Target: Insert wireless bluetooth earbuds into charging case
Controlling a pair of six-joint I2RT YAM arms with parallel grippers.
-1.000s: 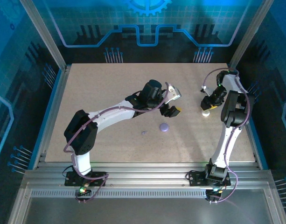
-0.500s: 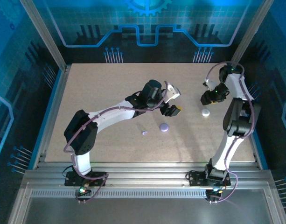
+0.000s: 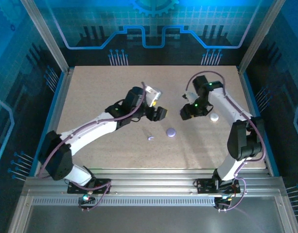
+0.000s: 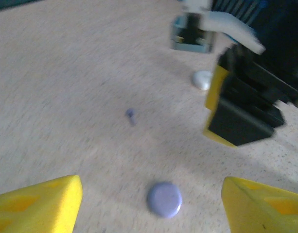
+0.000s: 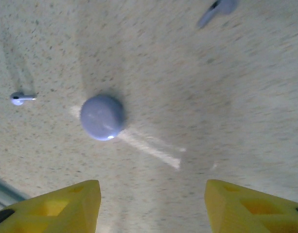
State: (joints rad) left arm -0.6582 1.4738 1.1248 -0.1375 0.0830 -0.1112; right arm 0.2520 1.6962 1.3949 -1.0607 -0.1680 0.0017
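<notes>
The left gripper (image 3: pixel 158 113) and right gripper (image 3: pixel 186 113), fingers apart, hung just far of the lavender disc (image 3: pixel 171 132). An earbud (image 3: pixel 150 138) lay left of it, the white disc (image 3: pixel 214 116) right.

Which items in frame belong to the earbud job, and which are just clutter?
Job: pale-lavender round plastic case disc; off-white round plastic case disc; tiny pale stemmed plastic earbud; second stemmed earbud.
Not job: speckled beige tabletop; aluminium frame rails.

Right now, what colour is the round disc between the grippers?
The disc is pale lavender, clearest in the right wrist view.
</notes>
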